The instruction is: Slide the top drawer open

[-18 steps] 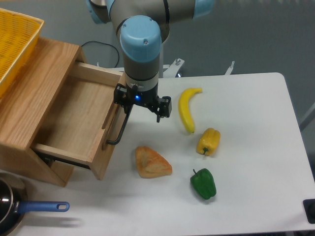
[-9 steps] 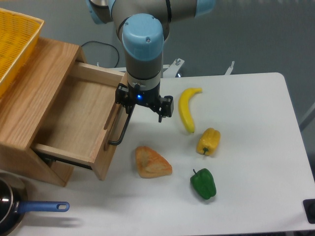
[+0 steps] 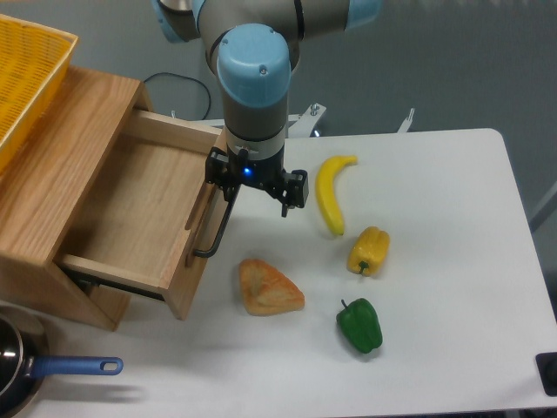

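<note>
My pincer (image 3: pixel 228 193) sits at the top drawer (image 3: pixel 130 213)'s handle (image 3: pixel 215 228); it's open, not gripping. Pulling further risks the drawer leaving its rails.

Light-oak drawer (image 3: pixel 130 218) with black handle (image 3: pixel 216 228). Yellow basket (image 3: pixel 24 74), yellow banana (image 3: pixel 330 192), yellow pepper (image 3: pixel 368 250), green pepper (image 3: pixel 359 325), golden-brown bread (image 3: pixel 269 287). White table (image 3: pixel 452 261). Pan (image 3: pixel 17 370) has a blue handle. Arm (image 3: pixel 253 83) is grey with light-blue caps.
</note>
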Action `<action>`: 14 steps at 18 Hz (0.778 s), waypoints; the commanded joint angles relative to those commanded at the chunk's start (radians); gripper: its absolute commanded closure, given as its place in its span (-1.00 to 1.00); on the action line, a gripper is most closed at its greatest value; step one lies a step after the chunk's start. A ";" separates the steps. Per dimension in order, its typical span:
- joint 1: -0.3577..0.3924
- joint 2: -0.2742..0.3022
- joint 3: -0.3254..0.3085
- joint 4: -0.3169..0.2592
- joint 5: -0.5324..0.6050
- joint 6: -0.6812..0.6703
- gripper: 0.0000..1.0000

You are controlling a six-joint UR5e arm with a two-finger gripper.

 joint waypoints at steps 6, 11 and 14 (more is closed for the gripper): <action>0.008 0.002 0.000 0.002 0.009 0.003 -1.00; 0.012 0.002 0.003 0.000 0.014 0.020 -1.00; 0.018 0.003 0.005 0.000 0.014 0.031 -1.00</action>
